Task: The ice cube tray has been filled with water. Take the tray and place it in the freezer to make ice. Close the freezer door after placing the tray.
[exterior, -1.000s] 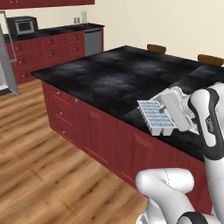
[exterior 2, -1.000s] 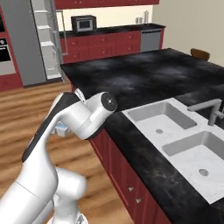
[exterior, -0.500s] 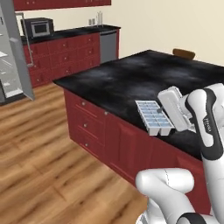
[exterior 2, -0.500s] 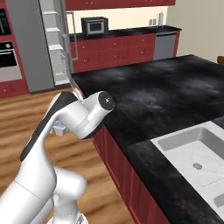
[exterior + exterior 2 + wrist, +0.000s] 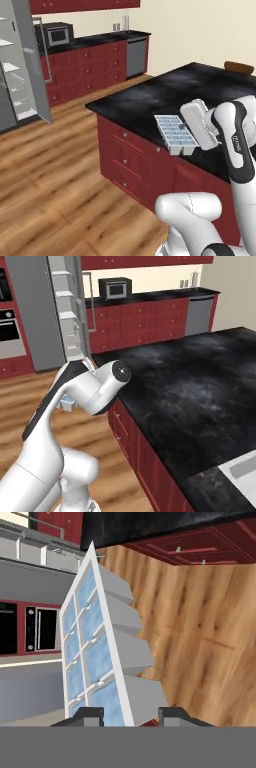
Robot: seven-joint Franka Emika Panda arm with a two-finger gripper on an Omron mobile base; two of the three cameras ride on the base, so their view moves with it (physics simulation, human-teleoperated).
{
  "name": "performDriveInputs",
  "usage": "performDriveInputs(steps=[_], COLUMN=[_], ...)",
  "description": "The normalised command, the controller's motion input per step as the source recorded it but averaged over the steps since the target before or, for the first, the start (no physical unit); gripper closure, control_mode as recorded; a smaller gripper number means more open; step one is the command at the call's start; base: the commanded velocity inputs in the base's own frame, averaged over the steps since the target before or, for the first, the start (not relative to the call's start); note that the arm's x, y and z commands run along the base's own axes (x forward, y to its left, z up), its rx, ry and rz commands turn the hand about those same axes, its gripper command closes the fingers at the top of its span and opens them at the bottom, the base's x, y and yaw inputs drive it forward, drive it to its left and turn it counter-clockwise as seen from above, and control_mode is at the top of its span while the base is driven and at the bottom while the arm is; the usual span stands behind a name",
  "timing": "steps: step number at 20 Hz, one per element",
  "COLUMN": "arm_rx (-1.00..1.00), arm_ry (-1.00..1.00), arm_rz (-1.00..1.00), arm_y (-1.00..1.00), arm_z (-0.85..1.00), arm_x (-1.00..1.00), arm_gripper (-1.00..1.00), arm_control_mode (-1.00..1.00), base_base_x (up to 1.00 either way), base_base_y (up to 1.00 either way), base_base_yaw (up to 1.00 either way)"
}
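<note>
The ice cube tray, white with pale blue cells, hangs in the air at the island's corner, gripped by its long side in my gripper. In the hand view the tray stands tilted between the two fingertips, and the gripper is shut on it. Far left stands the grey freezer, its pale shelves exposed. The freezer door is swung open, bar handle toward the room. From the right base view the freezer is at the back left, its door seen nearly edge-on.
The black-topped island with red drawers lies under and right of the arm. A back counter holds a microwave beside a grey dishwasher. A wall oven flanks the fridge. Open wood floor stretches toward the freezer.
The whole picture has slid right as the base turned left, bringing the open freezer into view. The tray has stayed in the gripper, in the same pose.
</note>
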Motion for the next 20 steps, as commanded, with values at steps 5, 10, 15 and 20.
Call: performDriveInputs(steps=[5,10,15,20], arm_rx=[0.0,0.0,0.0,0.0], arm_ry=[0.0,0.0,0.0,0.0], arm_rz=[0.0,0.0,0.0,0.0], arm_y=[0.0,0.0,0.0,0.0], arm_z=[0.0,0.0,0.0,0.0], arm_x=[0.0,0.0,0.0,0.0], arm_gripper=[1.0,1.0,1.0,1.0], arm_control_mode=[1.0,1.0,1.0,1.0], base_base_x=[1.0,1.0,1.0,1.0], base_base_y=[0.78,0.76,0.67,0.64], base_base_yaw=[0.0,0.0,0.0,0.0])
